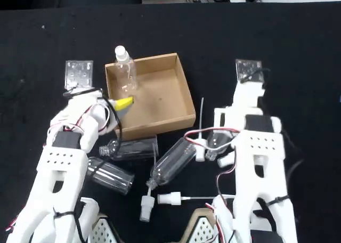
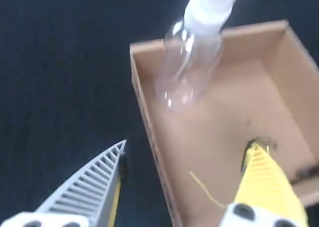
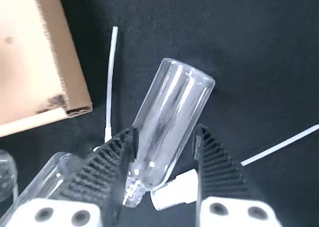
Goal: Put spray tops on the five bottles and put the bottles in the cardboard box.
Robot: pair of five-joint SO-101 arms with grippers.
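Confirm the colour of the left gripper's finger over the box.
Yellow; the finger shows best in left wrist view.

High view overhead; wrist views close; cardboard box [image 1: 160, 124] shared

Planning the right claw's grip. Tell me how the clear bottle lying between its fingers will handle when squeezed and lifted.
The clear bottle looks empty, so it is probably light. Its round, smooth wall may slip or roll if the right claw closes off-centre. It looks like thin plastic, so hard squeezing might dent it.
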